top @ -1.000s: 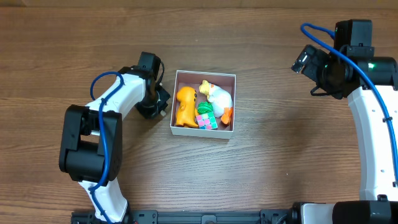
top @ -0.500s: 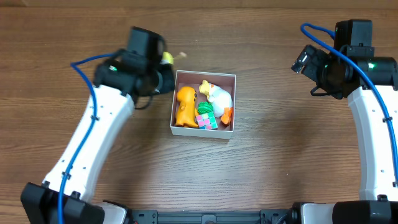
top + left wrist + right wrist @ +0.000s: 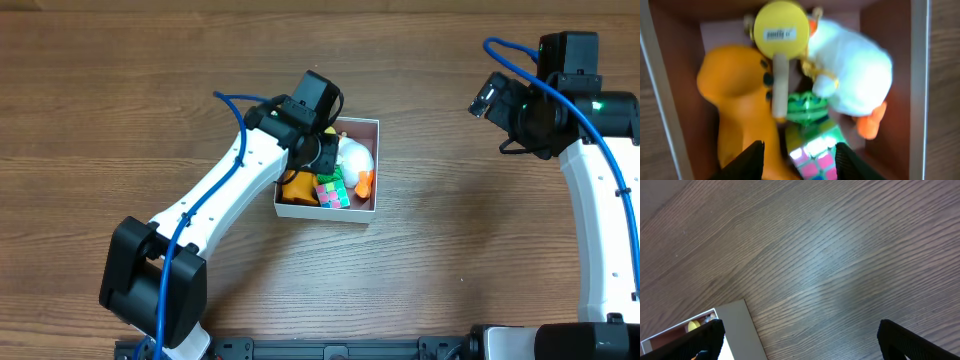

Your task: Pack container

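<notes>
White cardboard container [image 3: 325,212], square, shallow, pink-mauve inside.

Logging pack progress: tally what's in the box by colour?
orange toy animal: 1
white plush duck: 1
green striped toy: 1
multicoloured cube: 1
yellow disc on a stick: 1
Total: 5, all inside the container

readable text: none | sticker [image 3: 780,34] on yellow disc [image 3: 778,19]: print blurred
</notes>
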{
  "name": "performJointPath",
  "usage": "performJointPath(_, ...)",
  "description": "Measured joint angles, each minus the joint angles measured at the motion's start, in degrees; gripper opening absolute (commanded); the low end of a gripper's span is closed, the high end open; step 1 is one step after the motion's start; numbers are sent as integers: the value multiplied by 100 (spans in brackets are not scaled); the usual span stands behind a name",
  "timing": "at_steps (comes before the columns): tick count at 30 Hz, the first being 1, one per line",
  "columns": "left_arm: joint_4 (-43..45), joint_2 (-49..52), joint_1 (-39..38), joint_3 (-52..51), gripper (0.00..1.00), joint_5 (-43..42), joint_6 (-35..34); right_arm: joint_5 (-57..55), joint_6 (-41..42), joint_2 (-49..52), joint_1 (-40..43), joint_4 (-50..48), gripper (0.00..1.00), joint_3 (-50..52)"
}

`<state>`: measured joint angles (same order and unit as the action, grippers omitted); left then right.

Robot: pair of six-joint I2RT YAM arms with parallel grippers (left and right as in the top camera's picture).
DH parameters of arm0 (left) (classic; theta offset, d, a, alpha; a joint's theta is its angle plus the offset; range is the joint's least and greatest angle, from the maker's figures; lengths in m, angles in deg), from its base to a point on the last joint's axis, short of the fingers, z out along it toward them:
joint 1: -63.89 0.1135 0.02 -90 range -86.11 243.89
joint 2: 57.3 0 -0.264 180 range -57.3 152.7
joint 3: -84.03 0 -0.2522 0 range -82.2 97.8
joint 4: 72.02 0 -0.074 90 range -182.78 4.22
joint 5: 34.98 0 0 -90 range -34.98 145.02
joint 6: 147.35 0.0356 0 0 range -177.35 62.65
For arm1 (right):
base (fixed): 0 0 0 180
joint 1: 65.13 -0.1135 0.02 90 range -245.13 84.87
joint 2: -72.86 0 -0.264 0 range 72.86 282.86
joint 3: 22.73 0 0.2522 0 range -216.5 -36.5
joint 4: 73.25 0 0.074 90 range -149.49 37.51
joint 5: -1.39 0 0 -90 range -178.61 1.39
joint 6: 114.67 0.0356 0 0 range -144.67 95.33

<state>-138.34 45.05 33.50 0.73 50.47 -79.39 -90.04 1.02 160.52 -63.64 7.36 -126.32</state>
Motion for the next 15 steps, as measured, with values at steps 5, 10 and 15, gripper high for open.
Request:
performJointPath(5, -1788, -136, 232, 1386, 52, 212, -4, 0, -4, 0, 0, 2, 100, 0)
performJointPath(10, -3447, -1178, 1165, 2527, 61, 826, -28, 0, -4, 0, 2, -2, 100, 0)
performJointPath(15, -4411, -2135, 1961, 2575, 100, 1342, -157, 2, -4, 0, 2, 0, 100, 0)
